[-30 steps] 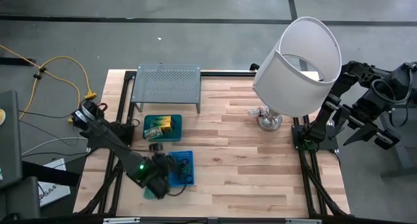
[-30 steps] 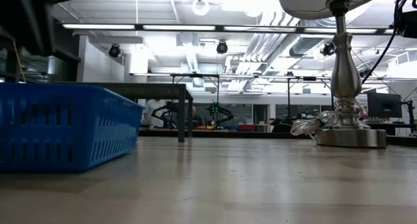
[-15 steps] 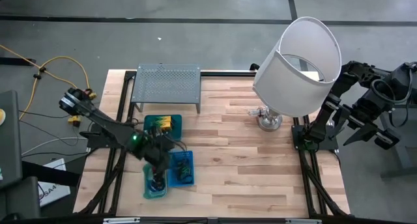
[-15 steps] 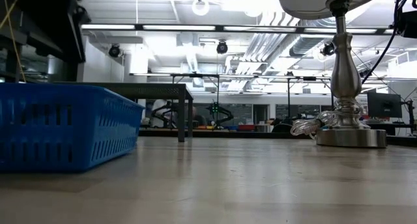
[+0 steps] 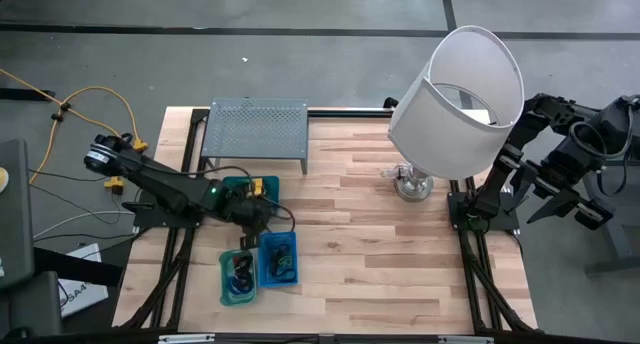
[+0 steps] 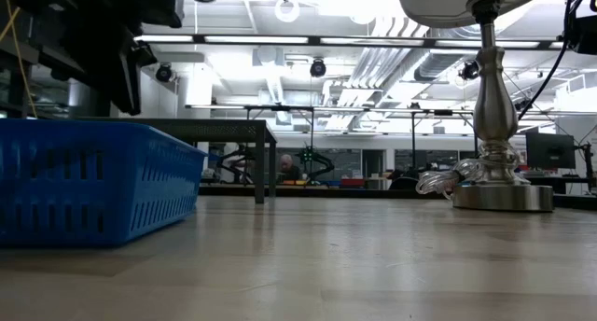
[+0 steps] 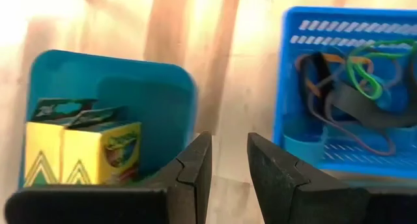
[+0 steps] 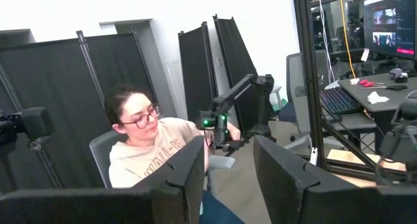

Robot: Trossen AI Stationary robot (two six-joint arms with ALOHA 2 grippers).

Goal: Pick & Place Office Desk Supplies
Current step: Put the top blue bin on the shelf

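the left tool (image 5: 262, 216) hangs over the left-hand part of the worktop (image 5: 400, 264), between the teal tray of crayon boxes (image 5: 250, 195) on its far side and the two trays on its near side, the blue basket (image 5: 279, 258) and the teal tub (image 5: 238, 276) beside it. its own camera shows the two dark fingers (image 7: 195, 168) standing a narrow gap apart with nothing between them, and the bare wood strip between the teal tray (image 7: 130, 94) and the blue basket (image 7: 339, 87) lying straight ahead of the tips. so the relation that matters is a sideways one: the yellow crayon boxes (image 7: 81, 152) lie just to one side of the tool line, standing side by side against the tray wall, while the tangle of black and green bands (image 7: 352, 81) lies to the other side, spread flat on the basket floor with no clear long axis. the left arm (image 5: 160, 189) is plainly the nearer one, reaching low and slanted from the worktop's left edge; my judgement is that a small swing either way would bring a supply under the fingers, the boxes being the firmer thing to take. the right tool (image 8: 225, 168) is parked off the worktop's right side behind the white-shaded lamp (image 5: 460, 84), fingers likewise somewhat apart and empty, pointing out into the room where a seated person (image 8: 153, 152) shows.
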